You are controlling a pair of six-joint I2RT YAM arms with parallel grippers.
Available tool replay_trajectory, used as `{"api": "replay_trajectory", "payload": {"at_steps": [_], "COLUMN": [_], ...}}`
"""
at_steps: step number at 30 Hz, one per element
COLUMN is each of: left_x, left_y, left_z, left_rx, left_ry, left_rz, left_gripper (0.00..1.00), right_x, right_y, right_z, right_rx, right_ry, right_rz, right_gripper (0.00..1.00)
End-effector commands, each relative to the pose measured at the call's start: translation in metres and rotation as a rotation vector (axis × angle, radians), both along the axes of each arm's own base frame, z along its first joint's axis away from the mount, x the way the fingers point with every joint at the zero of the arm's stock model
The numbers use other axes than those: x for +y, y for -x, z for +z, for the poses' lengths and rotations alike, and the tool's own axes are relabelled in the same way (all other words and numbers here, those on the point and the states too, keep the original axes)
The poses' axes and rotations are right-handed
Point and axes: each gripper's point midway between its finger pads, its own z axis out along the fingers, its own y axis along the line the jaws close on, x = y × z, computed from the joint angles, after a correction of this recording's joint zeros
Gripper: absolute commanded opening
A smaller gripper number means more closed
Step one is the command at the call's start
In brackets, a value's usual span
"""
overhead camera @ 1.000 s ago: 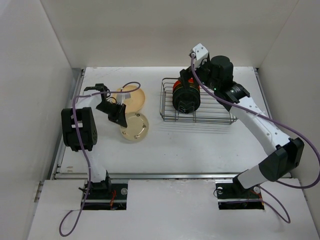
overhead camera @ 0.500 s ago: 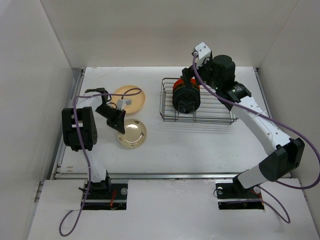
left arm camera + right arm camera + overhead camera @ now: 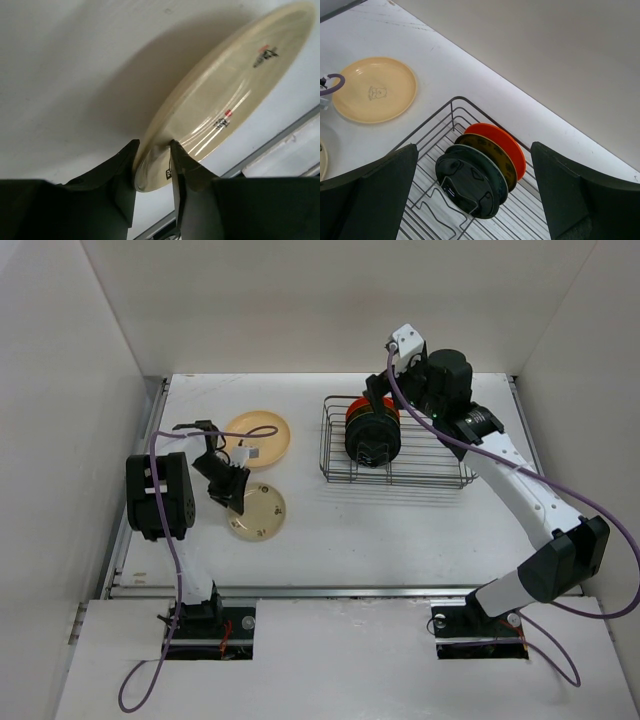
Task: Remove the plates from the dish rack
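Note:
My left gripper (image 3: 233, 496) is shut on the rim of the cream plate (image 3: 257, 511), held tilted low over the table; the left wrist view shows the fingers pinching the rim of the cream plate (image 3: 225, 95). The large peach plate (image 3: 258, 436) lies flat behind it. The dark wire dish rack (image 3: 437, 466) holds upright plates: orange-red (image 3: 509, 141), yellow patterned (image 3: 493, 151), dark teal (image 3: 485, 162) and a black-looking one (image 3: 462, 185) in front. My right gripper (image 3: 374, 403) hovers above them, open and empty.
White walls enclose the table on the left, back and right. The peach plate (image 3: 375, 90) lies to the left of the rack (image 3: 427, 131) in the right wrist view. A metal rail runs along the table's near edge (image 3: 330, 590).
My left gripper has carried the cream plate nearer and a little left, and the plate now looks flatter. The right arm has hardly moved.

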Motion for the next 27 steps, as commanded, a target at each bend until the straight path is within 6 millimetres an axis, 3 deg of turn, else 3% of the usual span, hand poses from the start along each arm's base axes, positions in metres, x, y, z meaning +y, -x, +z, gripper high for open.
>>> {"api": "replay_trajectory", "payload": {"at_steps": [1,4,10,16,22,25,27], "left_x": [0.034,0.037,0.040,0.041,0.041,0.041,0.041], "left_y": [-0.019,-0.018,-0.022,-0.026,-0.030,-0.033,-0.044], "left_z": [-0.013,-0.018,-0.018,-0.014,-0.012,-0.003,0.015], "left_rx": [-0.104,-0.104,-0.126,-0.153,-0.163,-0.184,-0.240], "left_ry": [-0.191,-0.214,-0.237,-0.238,-0.238,-0.239,-0.224], "left_rz": [-0.016,-0.008,0.013,0.016,0.017,0.020,0.035], "left_gripper": [0.26,0.34,0.35,0.48,0.52,0.57,0.59], "right_x": [-0.003,-0.003,-0.003,-0.008,-0.008,-0.009,-0.011], "right_y": [-0.001,-0.001,-0.001,-0.001,-0.001,0.001,0.000], "right_z": [0.027,0.027,0.027,0.027,0.017,0.022,0.017], "right_rx": [-0.081,-0.081,-0.081,-0.081,-0.063,-0.079,-0.092], "right_ry": [-0.037,-0.037,-0.037,-0.036,-0.028,-0.020,0.018], "right_rz": [-0.004,-0.004,-0.004,-0.013,-0.013,-0.011,-0.004], "right_gripper": [1.00,1.00,1.00,1.00,1.00,1.00,1.00]}}
